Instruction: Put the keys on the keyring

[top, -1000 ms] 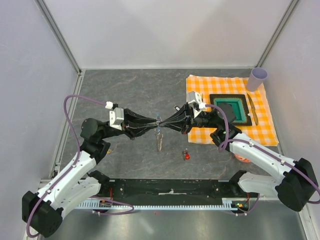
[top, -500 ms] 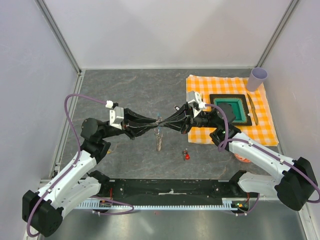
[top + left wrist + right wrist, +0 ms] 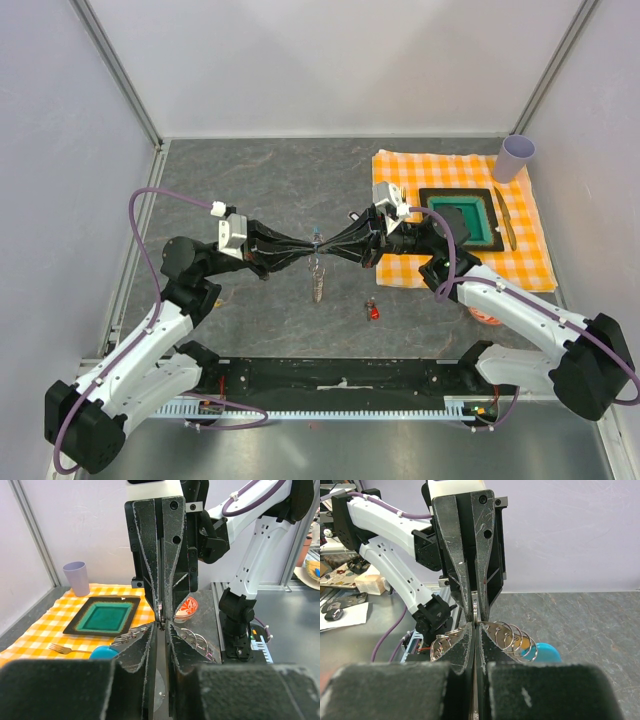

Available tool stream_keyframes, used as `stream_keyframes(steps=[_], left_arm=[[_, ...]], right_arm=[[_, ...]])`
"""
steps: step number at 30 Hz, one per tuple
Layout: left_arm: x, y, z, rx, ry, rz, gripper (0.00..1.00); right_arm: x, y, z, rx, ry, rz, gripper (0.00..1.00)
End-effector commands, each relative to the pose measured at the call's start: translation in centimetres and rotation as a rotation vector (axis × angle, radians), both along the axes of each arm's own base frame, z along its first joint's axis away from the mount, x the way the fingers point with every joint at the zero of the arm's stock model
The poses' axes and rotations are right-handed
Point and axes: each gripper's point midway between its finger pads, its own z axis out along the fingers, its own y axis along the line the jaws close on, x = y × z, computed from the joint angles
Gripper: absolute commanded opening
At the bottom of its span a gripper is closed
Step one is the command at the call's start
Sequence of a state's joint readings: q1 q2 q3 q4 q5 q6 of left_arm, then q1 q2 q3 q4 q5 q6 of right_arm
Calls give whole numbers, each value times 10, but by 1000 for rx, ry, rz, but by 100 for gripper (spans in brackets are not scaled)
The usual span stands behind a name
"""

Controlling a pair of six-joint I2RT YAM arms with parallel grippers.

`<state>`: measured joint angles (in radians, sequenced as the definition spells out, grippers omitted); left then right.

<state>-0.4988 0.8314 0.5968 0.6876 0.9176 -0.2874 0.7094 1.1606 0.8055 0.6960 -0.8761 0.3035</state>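
The keyring (image 3: 318, 282), a loop of grey chain rings with a small blue piece, hangs above the table between my two grippers. My left gripper (image 3: 311, 243) and right gripper (image 3: 322, 243) meet tip to tip and are both shut on its top ring. In the left wrist view the left gripper (image 3: 162, 625) pinches the ring, with chain rings (image 3: 196, 636) and the blue piece (image 3: 103, 652) beside the fingers. The right gripper (image 3: 476, 625) pinches the same ring, with rings (image 3: 516, 640) and blue piece (image 3: 547, 652) alongside. The red-headed key (image 3: 373, 311) lies on the table, apart from both grippers.
An orange checked cloth (image 3: 400, 165) at the right carries a black-rimmed green plate (image 3: 480, 195), a fork (image 3: 505, 222) and a purple cup (image 3: 516, 156). A small red-patterned bowl (image 3: 487, 317) sits by the right arm. Walls enclose the table on three sides.
The left gripper has closed on the ring; the right stays shut. The hanging chain sits at the same height. The key has not moved.
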Motion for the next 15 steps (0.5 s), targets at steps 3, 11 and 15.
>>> stream_keyframes(steps=[3, 11, 15], left_arm=[[-4, 2, 15, -25, -31, -10, 18], [-3, 1, 16, -27, -31, -9, 24], [-3, 1, 15, -24, -29, -12, 20]], right_arm=[[-3, 0, 9, 31, -46, 16, 0], [-2, 1, 7, 27, -44, 16, 0], [-1, 1, 6, 24, -41, 16, 0]])
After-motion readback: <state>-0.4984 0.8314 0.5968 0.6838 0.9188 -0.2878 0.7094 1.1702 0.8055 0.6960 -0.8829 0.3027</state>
